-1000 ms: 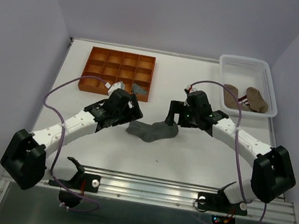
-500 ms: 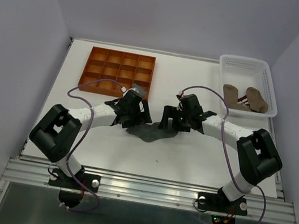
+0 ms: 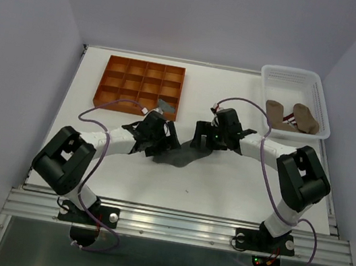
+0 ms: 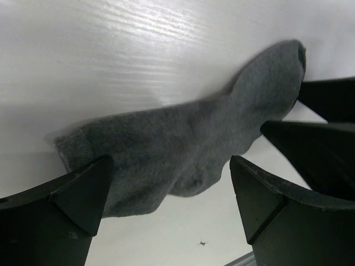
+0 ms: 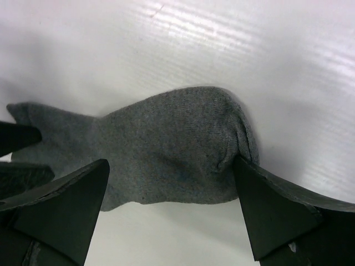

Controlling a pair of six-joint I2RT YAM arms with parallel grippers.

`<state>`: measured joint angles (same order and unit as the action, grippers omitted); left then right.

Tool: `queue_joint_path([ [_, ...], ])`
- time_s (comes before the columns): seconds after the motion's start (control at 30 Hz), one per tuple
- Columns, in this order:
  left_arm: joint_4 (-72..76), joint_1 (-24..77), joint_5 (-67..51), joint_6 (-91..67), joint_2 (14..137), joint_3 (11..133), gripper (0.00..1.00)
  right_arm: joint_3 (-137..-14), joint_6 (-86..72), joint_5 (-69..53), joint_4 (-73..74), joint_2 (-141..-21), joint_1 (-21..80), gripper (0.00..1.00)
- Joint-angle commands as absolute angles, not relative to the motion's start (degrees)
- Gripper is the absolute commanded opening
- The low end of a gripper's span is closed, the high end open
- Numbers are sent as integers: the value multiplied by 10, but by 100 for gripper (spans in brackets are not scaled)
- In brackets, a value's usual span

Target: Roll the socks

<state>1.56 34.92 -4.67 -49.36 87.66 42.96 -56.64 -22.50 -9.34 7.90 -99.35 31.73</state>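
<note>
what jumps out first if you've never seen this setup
In the middle of the table, the left pincer and the right pincer both stand open astride one flat grey sock, one at each end. Behind them, an orange grid tray sits at the far left, and a white basket holding tan socks sits at the far right.

orange divided tray [image 3: 143,64], white basket [image 3: 292,74], white table [image 3: 223,190]

Grey sock [image 3: 179,160] partly under left pincer [image 3: 165,146]

Grey sock [image 4: 183,144] flat on table [image 3: 223,188]; tan socks [image 3: 293,116] in basket [image 3: 291,72].
</note>
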Motion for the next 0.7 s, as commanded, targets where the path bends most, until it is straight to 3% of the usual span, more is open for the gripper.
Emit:
queue_joint_path([
  [0.0,-4,353,-63,-506,844,407,99,-570,-165,-61,67,-1027,301,100],
  [0.23,-11,354,-26,-497,784,422,99,-591,-117,-38,54,-1006,301,100],
  [0.67,-93,308,113,-421,715,509,99,-547,-123,15,47,-825,301,100],
])
